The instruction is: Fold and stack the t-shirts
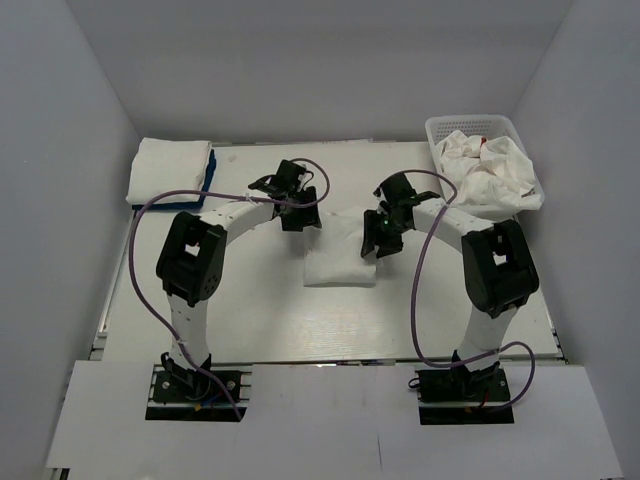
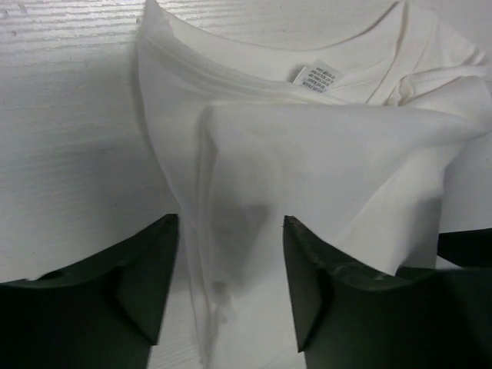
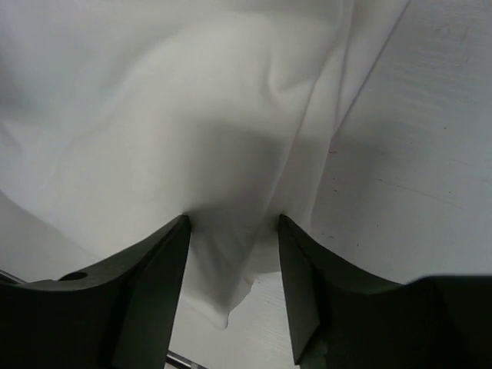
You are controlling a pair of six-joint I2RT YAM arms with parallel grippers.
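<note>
The left jaws and right jaws hung over a white t-shirt [image 1: 338, 262] in the middle of the desk [image 1: 250, 320]. The left wrist view showed those jaws apart around a soft, floppy fold [image 2: 231, 254]; they could grab too many layers. The right wrist view showed jaws apart around a thin, wrinkly edge [image 3: 231, 269] that might slip out.

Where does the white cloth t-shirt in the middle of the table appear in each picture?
Top external: the white cloth t-shirt lies in the centre of the picture.
Left wrist: it fills the centre and right, its neck label near the top.
Right wrist: it fills the upper left.
Shared landmark: the white table, bare beside the shirt in all three.
</note>
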